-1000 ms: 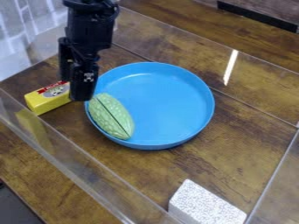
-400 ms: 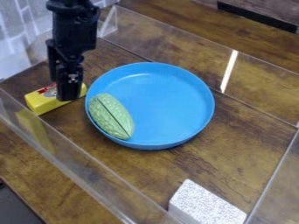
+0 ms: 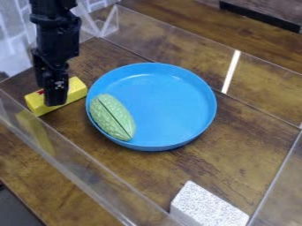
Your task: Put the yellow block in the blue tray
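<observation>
Work surface: dark brown wooden table [image 3: 253, 132] with visible plank grain, running across the whole view.

Enclosure: clear plastic walls [image 3: 71, 172] standing on the table, their edges showing as pale lines; a bright streak of reflected light [image 3: 232, 69] crosses the far right.

Green item: green ribbed oval object [image 3: 113, 116], leaf-like, with a lengthwise central ridge, lying at an angle.

White item: white speckled rectangular block [image 3: 207, 207] near the lower edge, resting on the table, well apart from the green oval.
</observation>
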